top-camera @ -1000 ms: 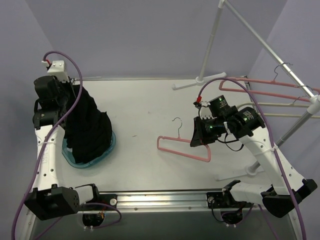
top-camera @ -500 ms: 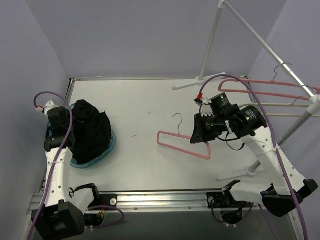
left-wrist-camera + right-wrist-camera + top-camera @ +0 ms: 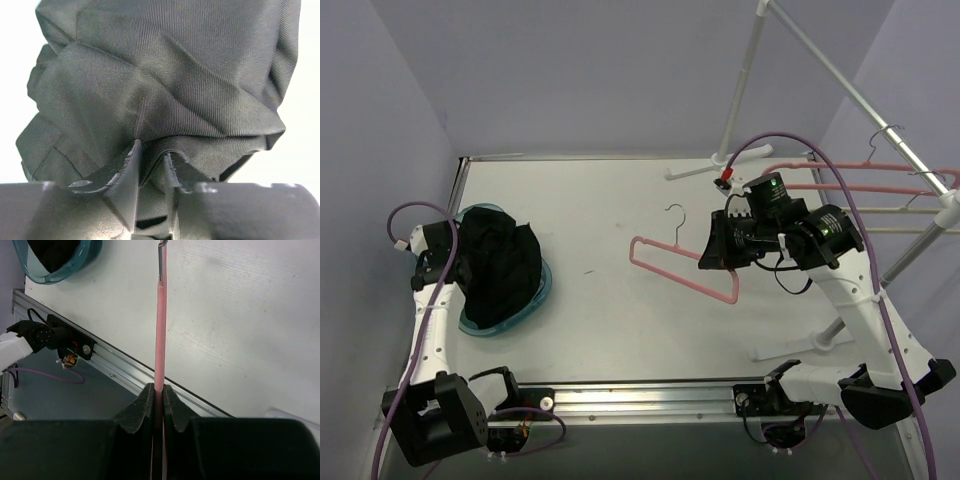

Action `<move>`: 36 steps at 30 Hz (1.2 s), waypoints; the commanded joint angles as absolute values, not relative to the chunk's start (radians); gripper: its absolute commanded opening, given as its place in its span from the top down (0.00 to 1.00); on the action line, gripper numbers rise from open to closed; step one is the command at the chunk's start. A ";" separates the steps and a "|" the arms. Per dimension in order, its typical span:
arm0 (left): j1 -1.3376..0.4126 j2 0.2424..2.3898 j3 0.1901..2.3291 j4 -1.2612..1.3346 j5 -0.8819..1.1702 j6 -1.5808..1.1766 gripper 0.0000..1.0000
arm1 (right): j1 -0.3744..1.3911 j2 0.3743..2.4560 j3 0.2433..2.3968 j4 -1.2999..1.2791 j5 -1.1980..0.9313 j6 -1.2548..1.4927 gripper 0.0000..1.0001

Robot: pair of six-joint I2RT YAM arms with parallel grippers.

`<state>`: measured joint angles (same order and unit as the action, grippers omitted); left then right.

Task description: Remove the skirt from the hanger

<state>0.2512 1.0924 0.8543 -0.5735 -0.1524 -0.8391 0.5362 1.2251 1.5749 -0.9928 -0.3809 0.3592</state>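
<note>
releasing the ribbed skirt (image 3: 165, 85) is the left claw (image 3: 152, 152); right claw (image 3: 157, 390) clamps a slim pink hanger (image 3: 160, 330).

— That black skirt of finely ribbed matt cloth (image 3: 165, 90)?
— Woven, softly creased. The pink smooth-coated hanger (image 3: 160, 330) has a bare metal hook (image 3: 679, 245).
— The teal translucent plastic tub (image 3: 542, 288) looks glossy, the white table (image 3: 610, 200) matt.

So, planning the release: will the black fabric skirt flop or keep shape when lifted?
Probably floppy: the black fabric skirt is crumpled in folds. Likely light; the left gripper is releasing one fold. It could snag on the teal plastic basin.
</note>
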 commanded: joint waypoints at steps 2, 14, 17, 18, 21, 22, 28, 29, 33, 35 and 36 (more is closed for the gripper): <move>0.258 1.077 0.998 -0.640 -0.219 -0.819 0.64 | 0.529 1.226 1.629 -0.968 -0.362 0.362 1.00; 0.252 1.023 1.241 -0.672 -0.137 -0.847 0.06 | 0.529 1.232 1.641 -0.940 -0.360 0.399 1.00; 0.245 1.008 1.253 -0.682 -0.098 -0.838 0.06 | 0.529 1.235 1.629 -0.916 -0.370 0.425 1.00; 0.241 1.003 1.255 -0.681 -0.089 -0.836 0.05 | 0.529 1.239 1.629 -0.911 -0.362 0.433 1.00; 0.229 0.979 1.262 -0.687 -0.081 -0.847 0.05 | 0.531 1.258 1.646 -0.902 -0.350 0.428 1.00; 0.227 0.971 1.267 -0.690 -0.081 -0.850 0.05 | 0.529 1.264 1.654 -0.902 -0.336 0.420 1.00; 0.163 1.008 1.463 -0.608 -0.048 -0.711 0.06 | 0.526 1.338 1.693 -0.881 -0.322 0.408 1.00; 0.140 1.044 1.498 -0.588 -0.038 -0.642 0.05 | 0.522 1.347 1.703 -0.871 -0.313 0.417 1.00; -0.045 1.173 1.711 -0.561 0.039 -0.487 0.06 | 0.497 1.400 1.724 -0.845 -0.261 0.472 1.00; -0.184 1.250 1.851 -0.604 0.052 -0.395 0.07 | 0.489 1.419 1.726 -0.825 -0.238 0.511 1.00; -0.231 1.264 1.889 -0.620 0.045 -0.362 0.07 | 0.486 1.437 1.729 -0.821 -0.232 0.523 1.00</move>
<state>-0.1169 1.2083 1.7748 -0.6254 -0.0132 -0.5461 0.4999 1.4124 1.6890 -0.8719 -0.2867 0.4667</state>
